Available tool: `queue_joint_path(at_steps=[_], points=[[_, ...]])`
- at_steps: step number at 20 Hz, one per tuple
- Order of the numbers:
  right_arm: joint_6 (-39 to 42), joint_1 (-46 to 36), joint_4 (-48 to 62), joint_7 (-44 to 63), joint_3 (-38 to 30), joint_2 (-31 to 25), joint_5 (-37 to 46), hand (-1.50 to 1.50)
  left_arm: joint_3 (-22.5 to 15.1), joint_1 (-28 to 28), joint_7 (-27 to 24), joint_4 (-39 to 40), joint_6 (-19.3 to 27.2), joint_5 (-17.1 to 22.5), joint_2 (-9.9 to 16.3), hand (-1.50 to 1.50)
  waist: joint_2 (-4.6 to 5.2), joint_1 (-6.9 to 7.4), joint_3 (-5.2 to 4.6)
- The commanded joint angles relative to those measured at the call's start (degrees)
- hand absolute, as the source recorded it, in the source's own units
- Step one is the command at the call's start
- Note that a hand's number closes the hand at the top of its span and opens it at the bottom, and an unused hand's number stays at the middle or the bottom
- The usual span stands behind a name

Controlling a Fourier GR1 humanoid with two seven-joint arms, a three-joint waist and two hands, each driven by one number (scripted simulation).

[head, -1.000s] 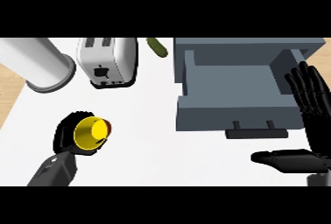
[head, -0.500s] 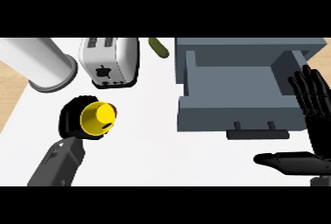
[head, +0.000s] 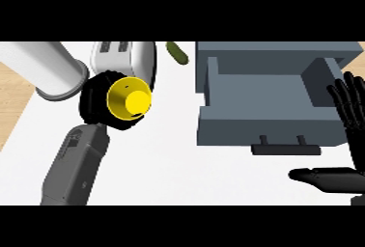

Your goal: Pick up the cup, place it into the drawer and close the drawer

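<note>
Left hand (head: 100, 103) curled round yellow cup (head: 129, 99), held above the counter's left side, mouth toward the view. Open drawer (head: 267, 128) well off to the right; right hand (head: 349, 144) resting open beside it

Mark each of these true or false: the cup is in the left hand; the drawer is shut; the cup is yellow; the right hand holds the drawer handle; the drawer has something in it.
1. The left hand is curled round the cup: true.
2. The drawer is shut: false, it stands open.
3. The cup is yellow: true.
4. The right hand holds the drawer handle: false, it rests open, apart from it.
5. The drawer has something in it: false, nothing shows inside.
</note>
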Motion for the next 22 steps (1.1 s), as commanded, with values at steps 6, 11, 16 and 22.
queue_joint_path(at_steps=[6, 11, 16, 22], points=[[-0.4, 1.6, -3.3, 1.7, 2.0, 1.8, 0.4, -1.5, -7.2, -10.2, 18.0, -13.1, 11.4, -2.2, -4.4, 1.5, 0.12, -0.76, -0.02], [0.6, -1.9, 3.2, -1.7, 0.1, -0.3, 1.3, -1.5, -9.2, -16.9, 24.1, -11.5, 16.0, -2.5, -4.5, 1.5, 0.38, -0.73, -0.03], [0.8, -2.2, 3.6, -1.8, -0.2, 0.0, 0.5, -1.5, -11.8, -28.0, 23.8, -0.9, 24.6, -1.0, -4.5, 1.5, 0.62, -1.56, -0.03], [0.6, -1.2, 1.3, -1.5, 0.0, 0.8, 0.0, -1.5, -18.3, -33.6, 24.6, 8.6, 29.7, 7.1, -4.5, 1.5, 0.72, -2.64, -0.02]])
